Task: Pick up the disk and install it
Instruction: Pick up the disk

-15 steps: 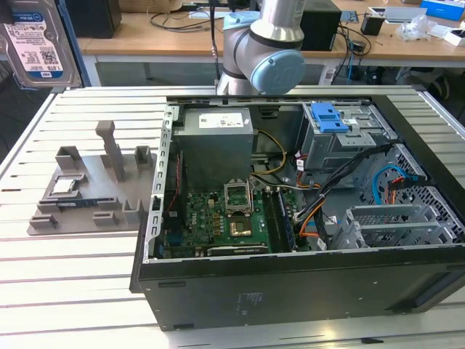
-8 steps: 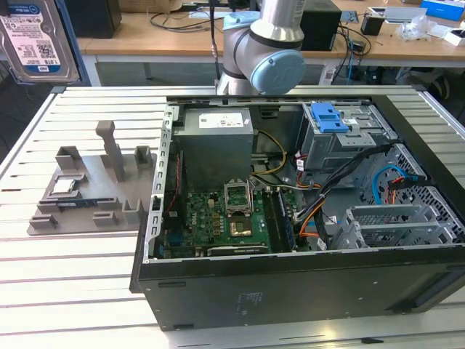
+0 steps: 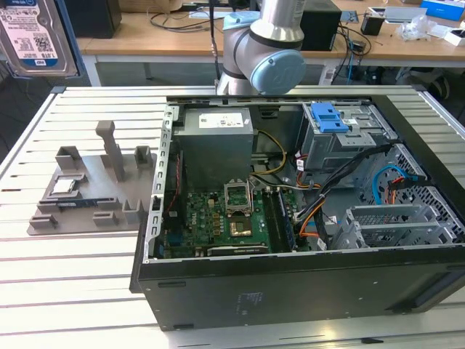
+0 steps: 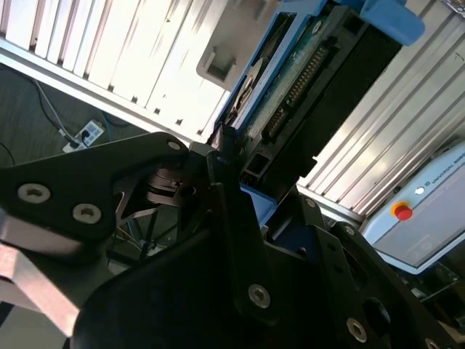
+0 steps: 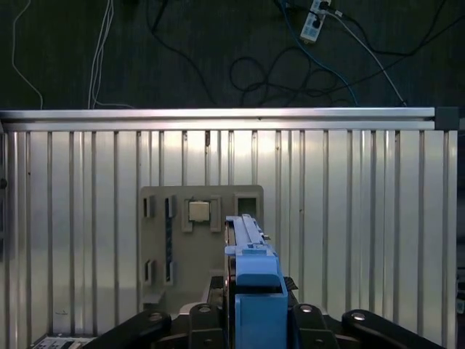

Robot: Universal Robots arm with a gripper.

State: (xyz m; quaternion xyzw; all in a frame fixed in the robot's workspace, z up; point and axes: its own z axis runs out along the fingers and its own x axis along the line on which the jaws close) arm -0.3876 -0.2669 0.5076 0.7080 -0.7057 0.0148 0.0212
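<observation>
In the exterior view, the grey holder (image 3: 76, 209) lies on the slatted desk (image 3: 73, 283), with 1 small square chip (image 3: 64, 186) set in it. The open computer case (image 3: 290, 280) stands just beside the holder, toward the exterior view's right. Inside the case, on the side away from the holder, I see a metal cage (image 3: 345, 142) with a blue latch (image 3: 329, 116). The arm (image 3: 265, 51) rises behind the case. The disk (image 3: 36, 36) shows its label side high above the holder, up in the corner at the exterior view's left, off the desk.

In the second wrist view, the pincer (image 4: 232, 163) is closed on the near end of the disk (image 4: 305, 73). Its black fingers (image 4: 227, 211) press that end from both sides. The disk points away edge-on, with its green board, connector row and blue frame showing, and the desk slats (image 4: 109, 51) lie beyond it.

In the first wrist view, I look straight down on the holder (image 5: 196, 251) and its chip (image 5: 198, 211). The disk (image 5: 256, 283) hangs edge-on over the holder's edge, blue frame toward me, clamped between the 2 black linkages of the pincer. Past the desk (image 5: 349, 218) is dark floor (image 5: 182, 43) with cables.
</observation>
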